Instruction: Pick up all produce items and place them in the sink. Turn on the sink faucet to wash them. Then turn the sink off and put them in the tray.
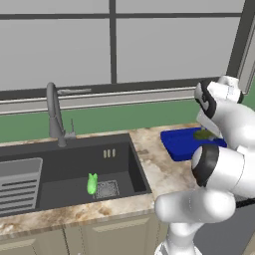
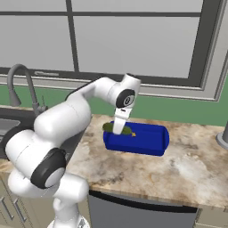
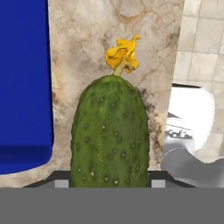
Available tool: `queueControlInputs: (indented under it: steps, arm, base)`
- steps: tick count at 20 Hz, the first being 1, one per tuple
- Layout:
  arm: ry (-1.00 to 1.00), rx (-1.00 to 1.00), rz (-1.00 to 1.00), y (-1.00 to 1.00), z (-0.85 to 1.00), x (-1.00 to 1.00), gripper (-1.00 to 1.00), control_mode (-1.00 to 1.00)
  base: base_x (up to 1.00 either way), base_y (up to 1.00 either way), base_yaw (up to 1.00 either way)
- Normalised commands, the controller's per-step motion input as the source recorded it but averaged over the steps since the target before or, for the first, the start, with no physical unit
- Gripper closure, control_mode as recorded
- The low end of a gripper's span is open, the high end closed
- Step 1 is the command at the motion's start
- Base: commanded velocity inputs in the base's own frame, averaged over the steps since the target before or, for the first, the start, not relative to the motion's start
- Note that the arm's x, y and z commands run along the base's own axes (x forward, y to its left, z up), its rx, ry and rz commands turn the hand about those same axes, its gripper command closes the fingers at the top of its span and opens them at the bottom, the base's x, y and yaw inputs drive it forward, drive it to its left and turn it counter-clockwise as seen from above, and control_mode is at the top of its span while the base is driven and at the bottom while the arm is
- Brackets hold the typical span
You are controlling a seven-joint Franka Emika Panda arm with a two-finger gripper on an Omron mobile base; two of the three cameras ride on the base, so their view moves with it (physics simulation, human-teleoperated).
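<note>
My gripper [image 2: 118, 129] is shut on the darker olive green produce item [image 2: 127, 131], a bumpy vegetable with a yellow flower tip [image 3: 123, 54]. It hangs at the left end of the deep-blue tray [image 2: 147, 141], with the tray's rim [image 3: 24, 87] beside it and marble counter under its tip. The bright lime green produce item [image 1: 92, 183] lies on the floor of the dark sink [image 1: 74, 162], next to the square drain grate [image 1: 107, 189]. The sink faucet [image 1: 54, 113] stands behind the basin, with no water seen running.
A grey ribbed rack [image 1: 19, 185] fills the sink's left side. Marble counter [image 2: 178, 169] stretches to the right of the tray, with a grey object [image 2: 222, 138] at its far right. A window sill runs along the back wall.
</note>
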Motion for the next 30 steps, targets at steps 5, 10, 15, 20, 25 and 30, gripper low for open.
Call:
queueControlInputs:
  steps: [5,10,15,20,25,30]
  arm:
    - [0.00,-0.06,-0.08,-0.08,-0.31,0.39,1.00,-1.00]
    - [0.00,-0.03,-0.01,-0.17,-0.29,0.47,1.00,-1.00]
    - [0.02,0.00,0.00,-0.17,-0.20,0.60,1.00,-1.00]
    - [0.02,0.00,0.00,-0.17,-0.23,0.55,1.00,-1.00]
    - [0.02,0.00,0.00,-0.13,-0.28,0.50,1.00,-1.00]
    - [0.02,0.00,0.00,-0.06,-0.33,0.35,1.00,-1.00]
  base:
    - [0.00,0.00,0.00]
    - [0.00,0.00,0.00]
    - [0.00,0.00,0.00]
    - [0.00,0.00,0.00]
    - [0.00,0.00,0.00]
    - [0.00,0.00,0.00]
